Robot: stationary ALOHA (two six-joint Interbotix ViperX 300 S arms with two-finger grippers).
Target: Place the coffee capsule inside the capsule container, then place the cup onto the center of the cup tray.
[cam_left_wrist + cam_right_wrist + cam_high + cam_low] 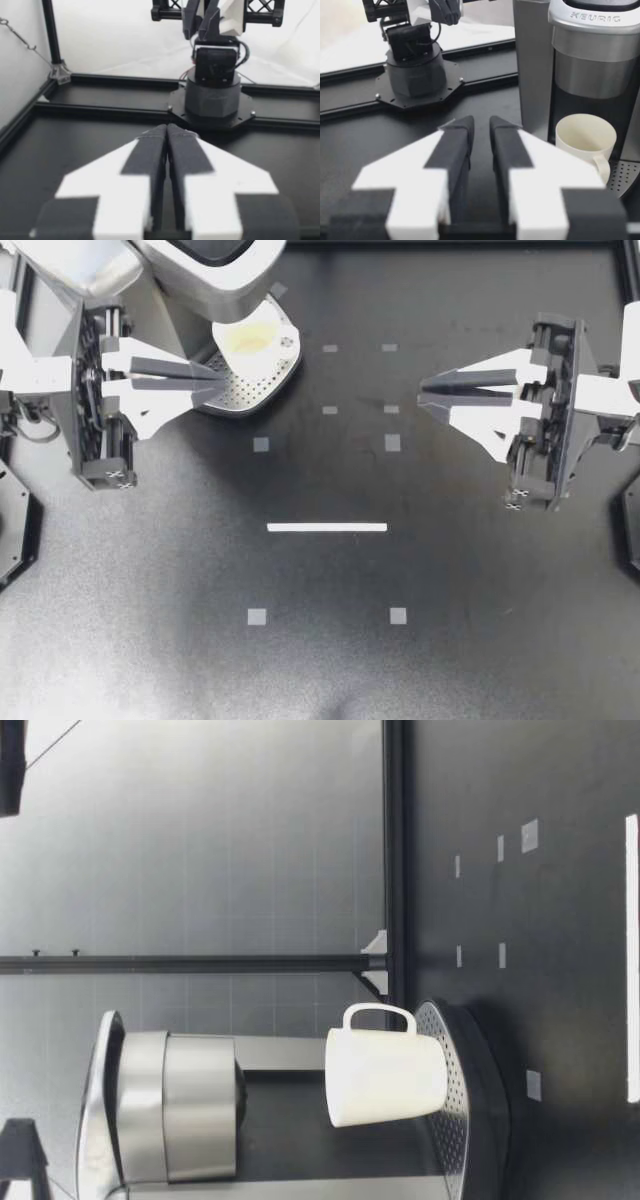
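A tape strip (pixel 327 527) is lying across the lower middle of the top view. Higher in the frame, my left gripper (pixel 222 380) is reaching in from the left edge. Its fingers are pressing flat together on nothing, and its tips are showing over the rim of the tray (pixel 240 400). My right gripper (pixel 422 393) is pointing in from the right edge, well apart from the tray. Its fingers are standing a narrow gap apart and are empty. In the upper left of the frame the cup (pixel 258 340) is standing upright on the perforated tray, its handle pointing toward the frame's right. The machine (pixel 200 270) is hanging over the cup. In the low view the cup is resting on the tray beneath the machine's head.
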